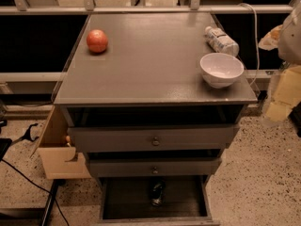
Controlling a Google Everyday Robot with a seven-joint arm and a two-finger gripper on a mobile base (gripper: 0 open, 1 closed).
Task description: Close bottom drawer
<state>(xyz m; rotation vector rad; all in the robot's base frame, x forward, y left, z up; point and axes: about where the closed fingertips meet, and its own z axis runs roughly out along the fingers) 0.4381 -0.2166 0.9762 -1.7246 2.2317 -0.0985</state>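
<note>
The bottom drawer of the grey cabinet is pulled out toward me. Its dark wood-grain interior is exposed, and its grey front runs along the lower edge of the view. A small dark can-like object lies inside it. Above it are the middle drawer front and the top, widest one, each with a round knob and each slightly out. My gripper is at the right edge of the view, beside the cabinet top's right corner. It is well above and to the right of the bottom drawer and touches nothing.
On the cabinet top sit a red-orange fruit, a white bowl and a lying plastic bottle. A light wooden box stands against the cabinet's left side. Cables run over the speckled floor on the left.
</note>
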